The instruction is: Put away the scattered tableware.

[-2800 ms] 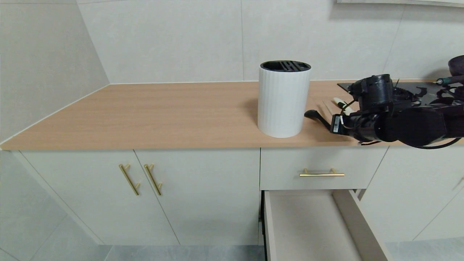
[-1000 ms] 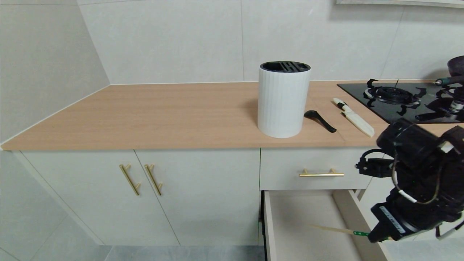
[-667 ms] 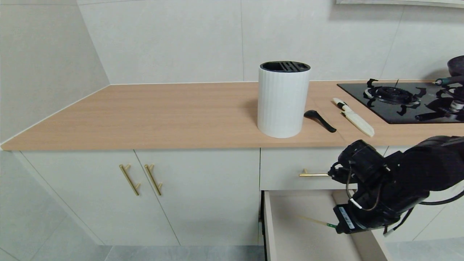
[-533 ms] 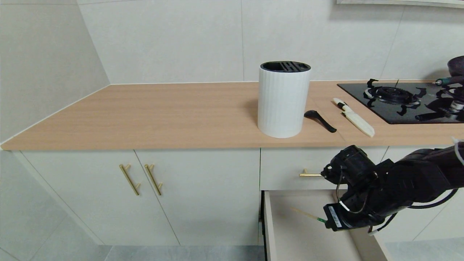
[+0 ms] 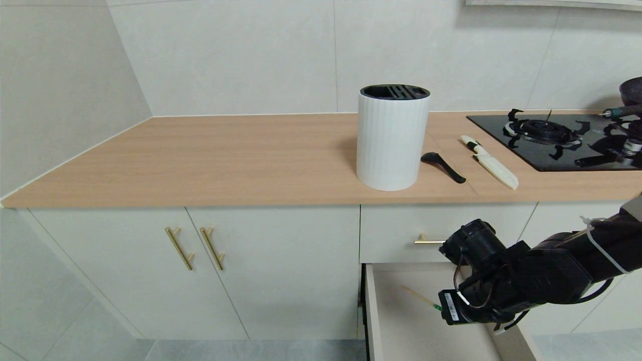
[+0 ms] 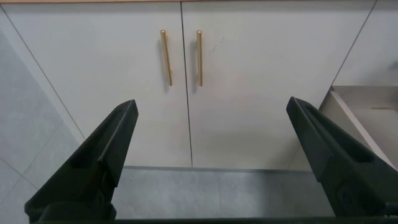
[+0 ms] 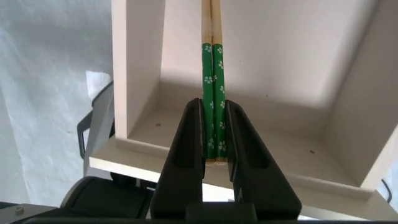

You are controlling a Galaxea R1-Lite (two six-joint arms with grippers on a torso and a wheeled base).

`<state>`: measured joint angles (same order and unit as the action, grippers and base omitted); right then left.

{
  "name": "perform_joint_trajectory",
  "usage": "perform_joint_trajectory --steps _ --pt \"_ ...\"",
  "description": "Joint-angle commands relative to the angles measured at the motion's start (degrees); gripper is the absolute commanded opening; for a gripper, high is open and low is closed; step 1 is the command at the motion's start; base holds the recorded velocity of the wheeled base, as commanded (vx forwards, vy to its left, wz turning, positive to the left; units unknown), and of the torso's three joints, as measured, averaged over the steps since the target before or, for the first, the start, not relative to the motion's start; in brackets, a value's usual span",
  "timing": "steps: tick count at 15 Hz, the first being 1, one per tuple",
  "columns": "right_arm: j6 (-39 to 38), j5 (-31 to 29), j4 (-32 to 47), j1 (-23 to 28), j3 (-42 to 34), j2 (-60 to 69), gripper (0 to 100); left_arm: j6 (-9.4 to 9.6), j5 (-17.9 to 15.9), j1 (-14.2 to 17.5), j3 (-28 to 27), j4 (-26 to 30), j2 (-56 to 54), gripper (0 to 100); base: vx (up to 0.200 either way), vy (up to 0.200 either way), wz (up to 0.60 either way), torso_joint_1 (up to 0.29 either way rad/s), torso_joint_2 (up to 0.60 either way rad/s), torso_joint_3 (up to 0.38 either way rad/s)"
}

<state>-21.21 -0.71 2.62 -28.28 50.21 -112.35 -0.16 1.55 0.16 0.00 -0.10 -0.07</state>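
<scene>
In progress: right fingers (image 7: 189,146) pinch chopsticks (image 7: 211,62) over open drawer (image 5: 401,326) just below, unreleased; spoon (image 5: 442,166), knife (image 5: 489,161) on table (image 5: 225,160) above; left fingers (image 6: 106,155) spread.

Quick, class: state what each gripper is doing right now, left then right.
Left gripper: open, holding nothing.
Right gripper: closed on the chopsticks, over the open drawer.

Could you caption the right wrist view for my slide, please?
Right gripper shut on a pair of green-ended chopsticks, pointing them into the open drawer.
</scene>
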Motion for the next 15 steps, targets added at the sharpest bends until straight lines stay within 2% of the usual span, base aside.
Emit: perform_joint_trajectory --steps 1,6,15 --pt "0.03 0.0 -0.07 -0.02 -0.03 -0.33 0 -0.02 0.03 0.02 0.0 0.01 0.07 100 0.0 0.0 0.0 -0.046 0.09 0.071" --pt "0.03 -0.08 -0.34 -0.02 -0.03 -0.24 0 -0.02 0.03 0.02 0.0 0.01 0.07 100 0.0 0.0 0.0 -0.146 0.39 0.238" --pt "0.03 -1.14 -1.57 -0.11 -0.55 -0.24 0 -0.02 0.03 0.02 0.0 0.01 0.07 100 0.0 0.0 0.0 -0.135 0.45 0.319"
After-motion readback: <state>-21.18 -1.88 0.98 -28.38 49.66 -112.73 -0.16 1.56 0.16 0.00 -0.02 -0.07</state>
